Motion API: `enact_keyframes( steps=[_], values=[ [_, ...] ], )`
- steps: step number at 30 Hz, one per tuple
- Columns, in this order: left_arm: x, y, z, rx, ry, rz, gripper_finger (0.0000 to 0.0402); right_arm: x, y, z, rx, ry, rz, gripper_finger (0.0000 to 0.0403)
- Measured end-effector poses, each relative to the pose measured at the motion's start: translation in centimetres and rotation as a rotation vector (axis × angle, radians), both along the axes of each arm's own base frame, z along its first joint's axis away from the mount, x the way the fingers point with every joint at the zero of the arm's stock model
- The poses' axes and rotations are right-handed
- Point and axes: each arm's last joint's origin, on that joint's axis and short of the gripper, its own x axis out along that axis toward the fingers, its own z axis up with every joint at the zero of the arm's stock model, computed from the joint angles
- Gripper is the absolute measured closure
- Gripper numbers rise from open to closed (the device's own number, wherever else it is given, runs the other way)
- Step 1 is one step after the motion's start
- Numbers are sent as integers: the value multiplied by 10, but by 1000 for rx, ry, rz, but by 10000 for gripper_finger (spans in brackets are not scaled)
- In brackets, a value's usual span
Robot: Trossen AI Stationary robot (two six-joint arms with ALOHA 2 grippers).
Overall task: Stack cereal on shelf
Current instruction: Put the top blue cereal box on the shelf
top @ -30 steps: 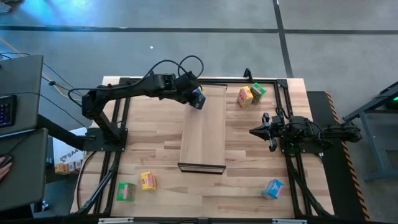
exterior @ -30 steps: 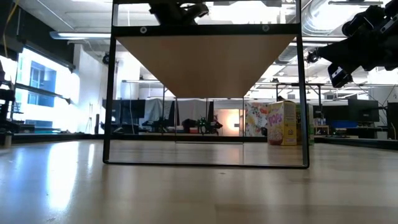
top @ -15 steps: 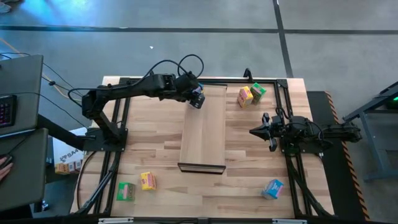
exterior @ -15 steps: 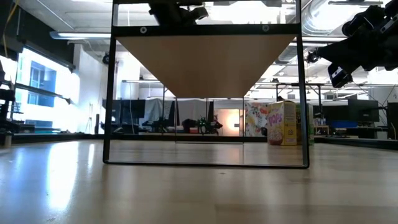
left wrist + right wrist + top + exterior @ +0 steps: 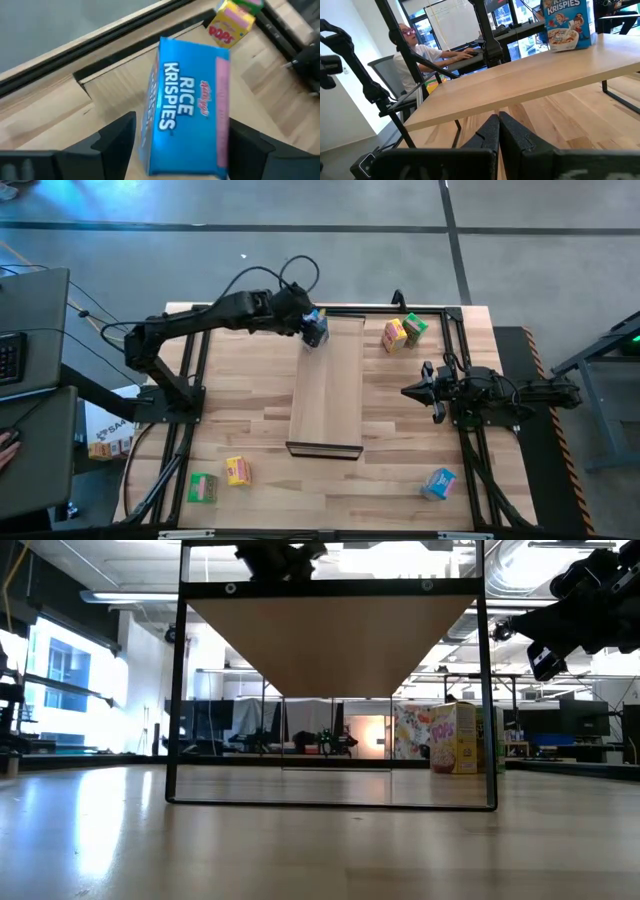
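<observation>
The left claw [image 5: 313,330] is letting go of a blue cereal box [image 5: 187,105] on the far left corner of the shelf [image 5: 330,395]. The right claw [image 5: 412,391] is waiting beside the shelf with its fingers pressed together.

L gripper [image 5: 313,330] open, arm extended | R gripper [image 5: 412,391] closed, arm idle

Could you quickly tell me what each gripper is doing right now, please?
Left gripper: opened around the blue cereal box, over the shelf.
Right gripper: closed, empty.
</observation>
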Motion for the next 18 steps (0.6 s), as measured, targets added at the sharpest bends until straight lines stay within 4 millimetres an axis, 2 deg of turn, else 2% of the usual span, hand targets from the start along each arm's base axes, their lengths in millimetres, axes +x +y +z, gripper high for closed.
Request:
enact_keyframes(
  steps=[11, 15, 18],
  values=[
    [-37, -3, 42, 68, -121, -38, 153, 0, 0, 0, 0, 0, 0, 402],
    [-46, -6, 53, 147, -115, -95, 158, 0, 0, 0, 0, 0, 0, 402],
    [-54, -8, 49, 186, -85, -85, 184, 0, 0, 0, 0, 0, 0, 402]
  ],
)
